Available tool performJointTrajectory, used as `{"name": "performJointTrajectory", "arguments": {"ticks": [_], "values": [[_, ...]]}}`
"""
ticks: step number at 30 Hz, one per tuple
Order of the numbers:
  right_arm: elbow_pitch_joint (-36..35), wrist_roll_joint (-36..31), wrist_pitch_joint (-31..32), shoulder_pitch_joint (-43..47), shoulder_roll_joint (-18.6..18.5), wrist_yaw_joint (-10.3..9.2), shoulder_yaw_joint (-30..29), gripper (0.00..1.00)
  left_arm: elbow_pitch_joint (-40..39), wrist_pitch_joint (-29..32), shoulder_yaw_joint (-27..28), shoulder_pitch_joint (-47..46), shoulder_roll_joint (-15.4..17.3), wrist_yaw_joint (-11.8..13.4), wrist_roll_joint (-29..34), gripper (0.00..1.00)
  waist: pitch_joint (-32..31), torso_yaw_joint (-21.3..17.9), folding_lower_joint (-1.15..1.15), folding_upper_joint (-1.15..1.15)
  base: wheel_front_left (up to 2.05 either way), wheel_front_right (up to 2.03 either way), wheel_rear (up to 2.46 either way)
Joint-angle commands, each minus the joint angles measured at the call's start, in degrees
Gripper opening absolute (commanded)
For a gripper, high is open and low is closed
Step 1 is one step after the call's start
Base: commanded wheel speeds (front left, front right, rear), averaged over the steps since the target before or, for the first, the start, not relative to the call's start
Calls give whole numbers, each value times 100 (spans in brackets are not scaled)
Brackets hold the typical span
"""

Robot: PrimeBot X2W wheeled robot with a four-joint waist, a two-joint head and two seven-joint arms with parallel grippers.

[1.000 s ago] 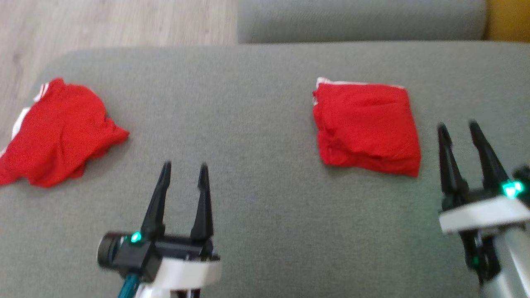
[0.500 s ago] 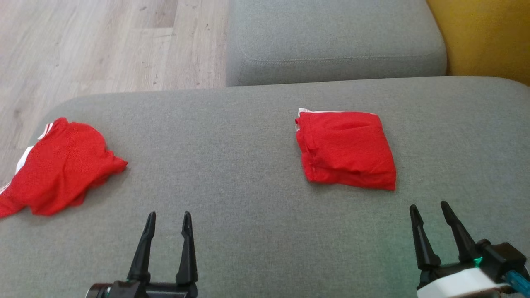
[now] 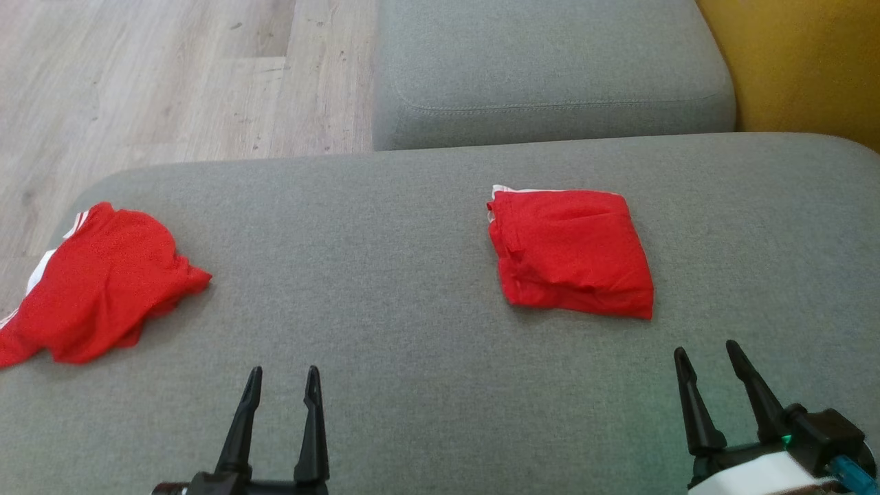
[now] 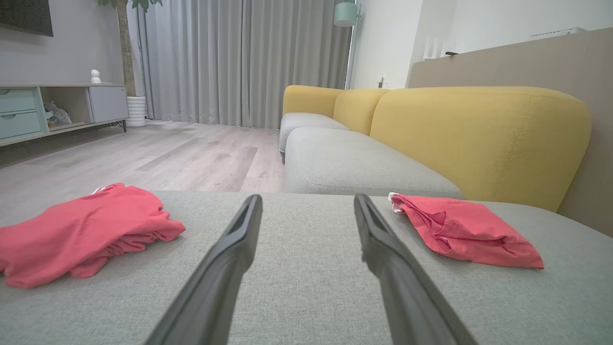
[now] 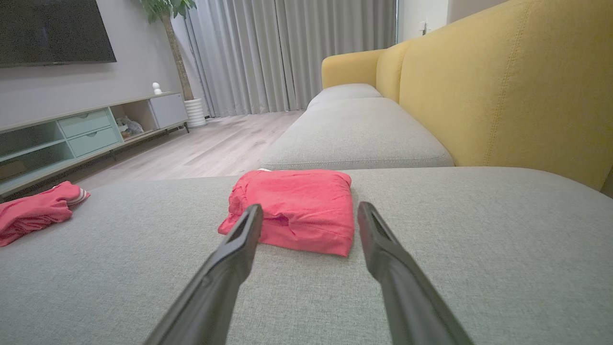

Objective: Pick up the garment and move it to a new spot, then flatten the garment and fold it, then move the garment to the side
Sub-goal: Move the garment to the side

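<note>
1. Both my claws sit low at the near edge of the grey cushion. The left claw and the right claw each have their fingers spread apart, with nothing in either.
2. The folded red garment lies right of centre on the cushion, a bit ahead of my right claw and not touching it. It looks folded to me, so I'd move it to the side now.
3. The crumpled red garment is heaped at the far left edge of the cushion, well apart from the folded one. I reckon that's the one to leave for now.
4. I'd use the right claw and take the folded one by its near right corner. Pinch a ridge of cloth, not the cushion cover.
5. Lift it fully clear before moving sideways, so it doesn't drag.
6. Set it down at the side, away from the crumpled one, so there's room to spread that one flat.
</note>
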Motion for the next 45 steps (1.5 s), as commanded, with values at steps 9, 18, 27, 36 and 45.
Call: {"name": "performJointTrajectory", "arguments": {"ticks": [9, 18, 27, 36, 45], "values": [[-155, -117, -62, -180, -40, -4, 85, 100, -140, -13, 195, -145, -3, 71, 44, 100, 41, -40, 0, 0, 0, 0, 0], [-103, -253, -62, -390, -37, -4, -27, 100, -122, -13, 145, -242, -3, 24, -181, 100, 408, 45, 0, 0, 0, 0, 0], [723, 18, -62, -1614, -196, -4, -434, 100, -472, -13, -80, -789, -3, 154, 3, 100, 1400, 304, 0, 0, 0, 0, 0], [2280, 508, 409, -3168, -702, -4, -538, 100, -637, -13, -480, -1336, -3, 252, -8, 100, 2074, 587, 0, 0, 0, 0, 0], [2694, 1835, 1113, -3584, -1041, -4, 737, 0, -585, -13, -667, -1536, -3, 370, -38, 100, 2289, 643, 0, 0, 0, 0, 0]]}}
